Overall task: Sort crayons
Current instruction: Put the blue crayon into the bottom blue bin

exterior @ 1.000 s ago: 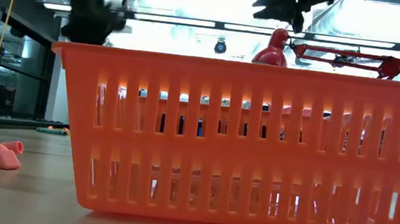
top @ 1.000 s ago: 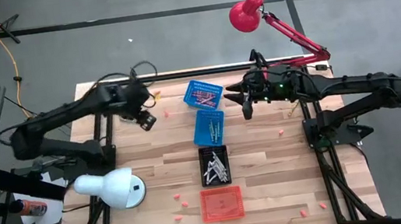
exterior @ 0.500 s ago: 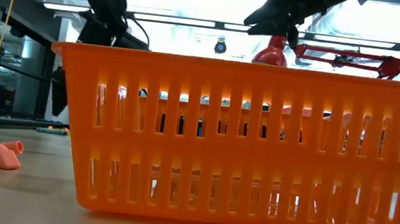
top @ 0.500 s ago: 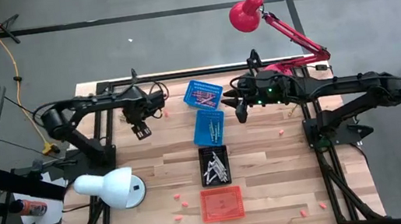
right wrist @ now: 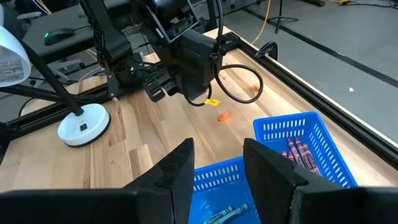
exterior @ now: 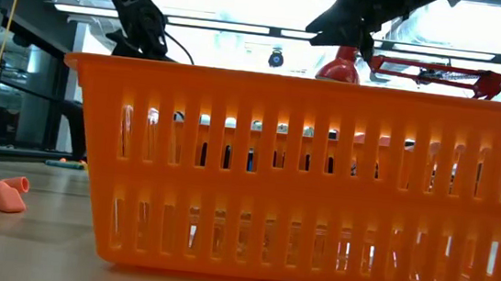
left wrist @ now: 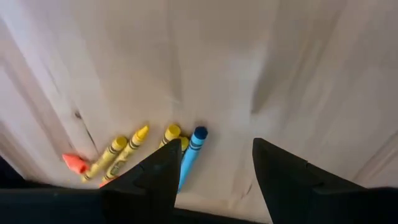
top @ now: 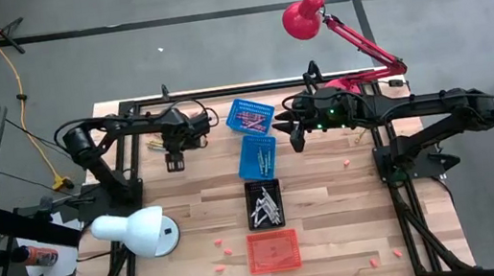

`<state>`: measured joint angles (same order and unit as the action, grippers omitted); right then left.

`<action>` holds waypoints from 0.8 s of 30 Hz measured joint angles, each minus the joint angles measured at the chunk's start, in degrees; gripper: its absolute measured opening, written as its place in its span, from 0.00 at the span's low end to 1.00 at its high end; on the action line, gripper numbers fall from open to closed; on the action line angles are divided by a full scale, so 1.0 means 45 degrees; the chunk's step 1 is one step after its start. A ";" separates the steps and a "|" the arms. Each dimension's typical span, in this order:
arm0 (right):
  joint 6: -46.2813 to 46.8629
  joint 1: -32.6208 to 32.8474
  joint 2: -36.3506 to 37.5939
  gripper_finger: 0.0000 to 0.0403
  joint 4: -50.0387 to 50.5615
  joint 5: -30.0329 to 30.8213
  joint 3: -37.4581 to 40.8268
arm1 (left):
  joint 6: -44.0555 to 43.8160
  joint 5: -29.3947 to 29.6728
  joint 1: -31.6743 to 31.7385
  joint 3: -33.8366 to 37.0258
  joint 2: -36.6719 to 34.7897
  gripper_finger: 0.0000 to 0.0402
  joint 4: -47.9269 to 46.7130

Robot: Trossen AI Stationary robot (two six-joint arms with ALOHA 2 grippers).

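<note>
The left pincer (left wrist: 211,180) has come down over the left side and now hangs, fingers spread and empty, above loose crayons (left wrist: 140,149), yellow ones and a blue one, lying on the tabletop (top: 198,203). That looks like the lead-in to another pick. The right pincer (right wrist: 214,168), also apart and empty, has barely moved and waits above the blue baskets (top: 256,156).

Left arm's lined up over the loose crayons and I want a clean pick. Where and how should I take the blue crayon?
Grip the blue crayon mid-barrel, coming straight down with the open left end effector, fingers across its length. It lies flat on the table; one long side is bare wood, but a yellow crayon lies close on the other, so expect a tight fit there.
</note>
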<state>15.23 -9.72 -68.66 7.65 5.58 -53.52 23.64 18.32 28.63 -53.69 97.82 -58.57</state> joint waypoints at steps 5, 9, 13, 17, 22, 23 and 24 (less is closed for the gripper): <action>0.0120 0.0000 -0.0001 0.33 0.0012 0.0000 0.0000 | 0.1711 -0.0292 0.0244 0.0005 0.0000 0.46 0.0038; 0.0822 0.0000 0.0003 0.33 0.0017 0.0382 0.0000 | 0.2490 -0.0804 0.0533 0.0015 -0.0255 0.46 0.0124; 0.1228 0.0000 0.0003 0.33 0.0062 0.0763 0.0000 | 0.3411 -0.1099 0.0840 0.0019 -0.1002 0.45 0.0586; 0.1289 0.0000 0.0003 0.33 0.0065 0.0767 0.0000 | 0.3857 -0.1460 0.1271 0.0242 -0.2000 0.41 0.1437; 0.1320 0.0000 0.0003 0.33 0.0062 0.0767 0.0000 | 0.4551 -0.2122 0.1619 0.1289 -0.2771 0.37 0.1537; 0.1320 0.0000 0.0003 0.33 0.0060 0.0767 0.0000 | 0.4888 -0.2113 0.1643 0.1563 -0.2857 0.37 0.1471; 0.1320 0.0000 0.0003 0.33 0.0061 0.0769 0.0000 | 0.5178 -0.2039 0.1639 0.1820 -0.2919 0.37 0.1527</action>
<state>21.17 -9.72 -68.64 7.93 9.05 -53.52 46.94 9.15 36.01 -45.50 84.69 -51.70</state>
